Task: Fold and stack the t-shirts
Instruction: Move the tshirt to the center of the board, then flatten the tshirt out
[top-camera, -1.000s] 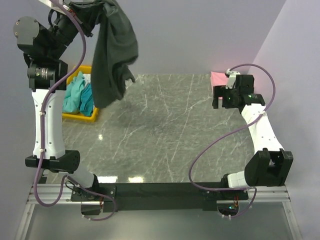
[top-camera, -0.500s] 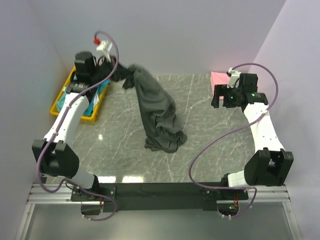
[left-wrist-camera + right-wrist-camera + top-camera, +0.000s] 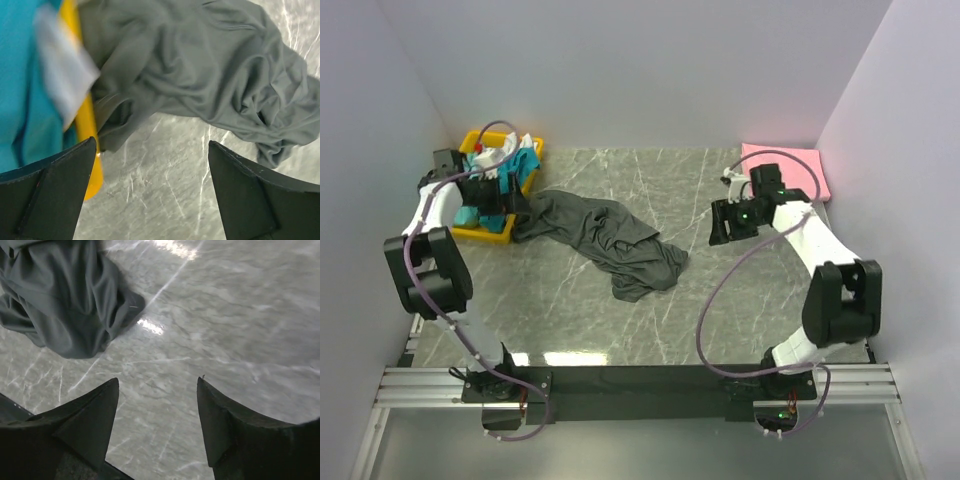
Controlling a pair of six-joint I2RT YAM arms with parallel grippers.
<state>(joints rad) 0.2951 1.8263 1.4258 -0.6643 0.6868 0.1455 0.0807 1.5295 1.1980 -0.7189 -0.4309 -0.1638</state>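
A dark charcoal grey t-shirt (image 3: 610,240) lies crumpled across the left middle of the table, also seen in the left wrist view (image 3: 200,75) and the right wrist view (image 3: 65,300). My left gripper (image 3: 512,205) hangs open just off its left end, beside the yellow tray, with only bare table between its fingers (image 3: 151,143). My right gripper (image 3: 718,228) is open over bare table to the right of the shirt, holding nothing (image 3: 158,381). A folded pink t-shirt (image 3: 790,165) lies at the back right corner. Teal (image 3: 470,212) and white (image 3: 510,155) t-shirts fill the tray.
The yellow plastic tray (image 3: 490,236) stands at the back left, its rim (image 3: 85,120) touching the grey shirt's edge. White cloth (image 3: 65,65) hangs over that rim. Walls close in at the left, back and right. Marbled table shows in front of the shirt.
The left arm swung down from high up, laid the grey shirt on the table and let it go. The right arm moved left, away from the pink shirt, with its jaws somewhat narrower.
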